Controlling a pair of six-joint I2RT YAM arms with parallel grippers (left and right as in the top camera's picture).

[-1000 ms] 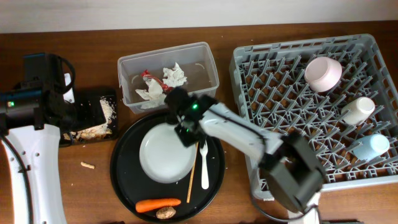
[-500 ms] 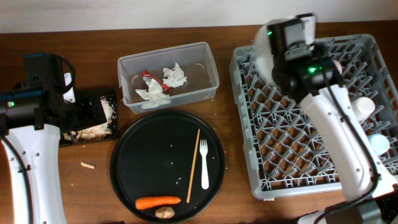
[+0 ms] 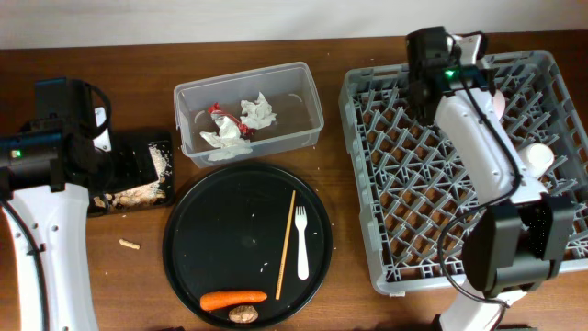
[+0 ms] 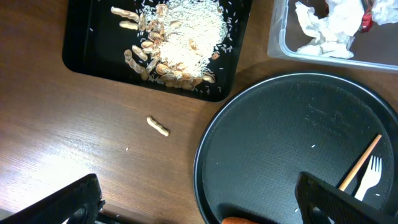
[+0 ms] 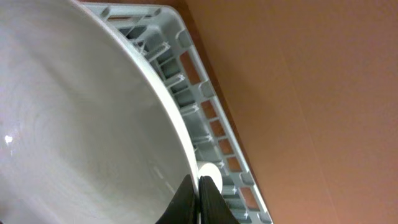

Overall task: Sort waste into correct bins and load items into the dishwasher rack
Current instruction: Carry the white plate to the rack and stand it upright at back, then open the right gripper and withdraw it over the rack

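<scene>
Right gripper (image 5: 199,191) is closed almost completely, its two dark fingers pinching the thin rim of the pale plate-bowl (image 5: 74,112), which fills the left of the wrist view and stands on edge rather than lying flat. Behind the rim the grey wall of the dishwasher rack (image 5: 186,81) shows, so the dish hangs over the rack's far side. From overhead the arm covers it, and whether its lower edge already touches the pegs cannot be told. The plate-bowl looks stiff, smooth and probably slick, light enough for one arm yet wide compared with the fingers. A pinch at the lip gives little contact, so the dish may swing or slip if jolted. A hold on the rim with the fingers well over the edge seems the best available, since the curved inside offers nothing to grasp. It would likely chip or clatter if dropped onto the pegs, so it wants lowering between two rows before release. Left gripper (image 4: 202,194) is spread wide with nothing between its fingers. It hovers over the table beside the shallow black tray (image 4: 81,59) of crumbly scraps and the round black tray (image 4: 261,143). On the round tray lie the white fork (image 3: 301,241), the wooden stick (image 3: 287,230) and the carrot (image 3: 233,300).
</scene>
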